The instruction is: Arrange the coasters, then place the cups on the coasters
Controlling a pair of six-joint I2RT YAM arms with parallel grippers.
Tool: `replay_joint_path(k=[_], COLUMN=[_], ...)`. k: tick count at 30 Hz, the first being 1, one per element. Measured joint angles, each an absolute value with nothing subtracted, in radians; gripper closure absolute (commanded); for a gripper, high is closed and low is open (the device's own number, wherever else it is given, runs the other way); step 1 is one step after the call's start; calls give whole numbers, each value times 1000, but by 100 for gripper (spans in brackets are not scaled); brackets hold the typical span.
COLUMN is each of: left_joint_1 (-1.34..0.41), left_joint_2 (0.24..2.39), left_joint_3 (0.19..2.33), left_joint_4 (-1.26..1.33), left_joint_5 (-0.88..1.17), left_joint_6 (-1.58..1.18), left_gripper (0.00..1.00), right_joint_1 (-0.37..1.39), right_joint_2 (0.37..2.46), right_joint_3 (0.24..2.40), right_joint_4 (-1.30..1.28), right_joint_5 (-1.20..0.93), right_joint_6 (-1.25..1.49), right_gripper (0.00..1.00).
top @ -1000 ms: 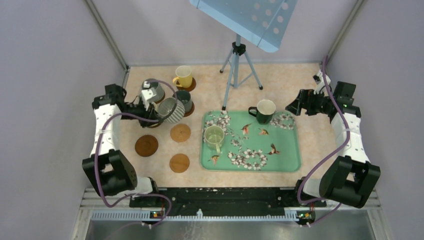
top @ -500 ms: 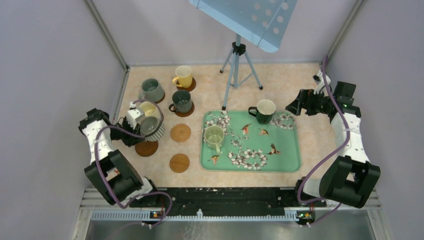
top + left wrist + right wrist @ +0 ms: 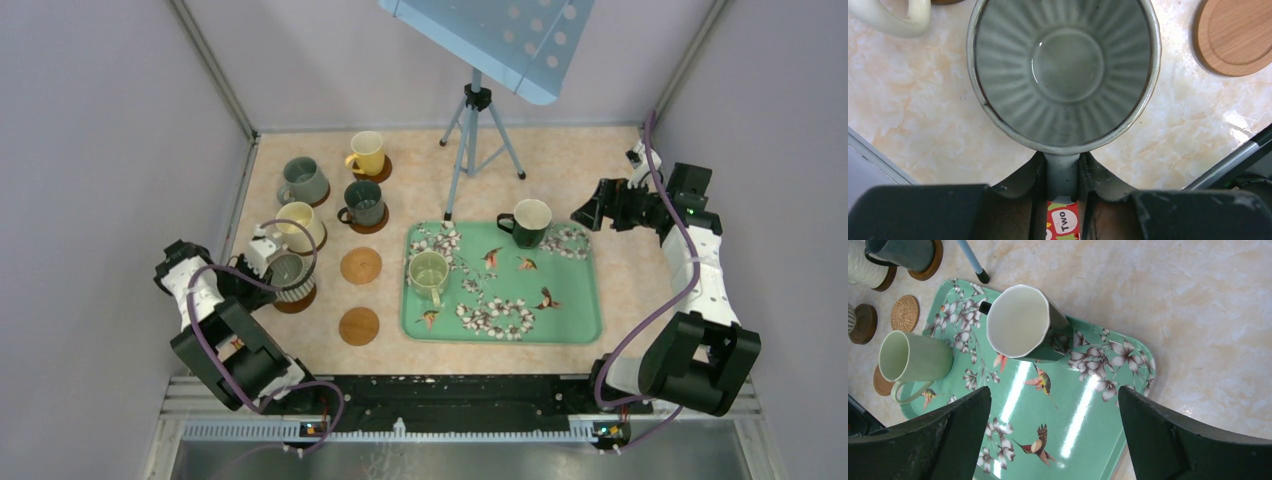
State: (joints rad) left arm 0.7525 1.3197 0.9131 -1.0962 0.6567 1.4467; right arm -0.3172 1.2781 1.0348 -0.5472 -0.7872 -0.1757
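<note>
Grey ribbed mug (image 3: 1063,75) mostly hides coaster (image 3: 299,302) beneath; left jaws clenched on handle; right jaws spread, empty.

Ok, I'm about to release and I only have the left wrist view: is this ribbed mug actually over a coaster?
Observer: Yes. From above, the ribbed grey mug covers most of a dark coaster; only the coaster's near edge shows. I cannot tell whether it has touched down.
Operator: Any bare ones after that?
Observer: Two light coasters: one beside the floral tray, and one lower in the overhead picture.
Operator: And mugs to fetch?
Observer: Two stand on that tray: a pale green mug and a black mug.
</note>
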Motion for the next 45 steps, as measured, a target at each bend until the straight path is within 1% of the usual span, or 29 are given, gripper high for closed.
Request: replay_joint_path(k=[8, 17, 20, 25, 28, 36, 39, 45], left_joint_1=[770, 770, 770, 771, 772, 772, 772, 772], left_joint_2=[1315, 1299, 1298, 1294, 1282, 1262, 1258, 1244], left_joint_3=[850, 814, 805, 792, 778, 768, 768, 768], left_joint_4=[-1015, -982, -973, -961, -949, -942, -945, -964], left_joint_5=[620, 603, 599, 599, 599, 585, 582, 573], left_joint_6=[1446, 1447, 1447, 1447, 1447, 1456, 1465, 1487], left_gripper=[100, 100, 98, 85, 74, 52, 48, 49], right_joint_1=[-317, -317, -317, -317, -317, -317, -317, -317], right_joint_2=[1278, 1279, 1279, 1279, 1279, 1279, 1279, 1279], right_joint_3=[1035, 1035, 1035, 1035, 1035, 1035, 1035, 1035], right_joint_4=[-547, -548, -548, -548, -548, -548, -548, -548], right_joint_5=[-787, -787, -787, -787, -787, -788, -788, -788], right_joint_6=[-176, -176, -176, -176, -176, -182, -182, -182], right_gripper=[4, 4, 4, 4, 4, 4, 4, 4])
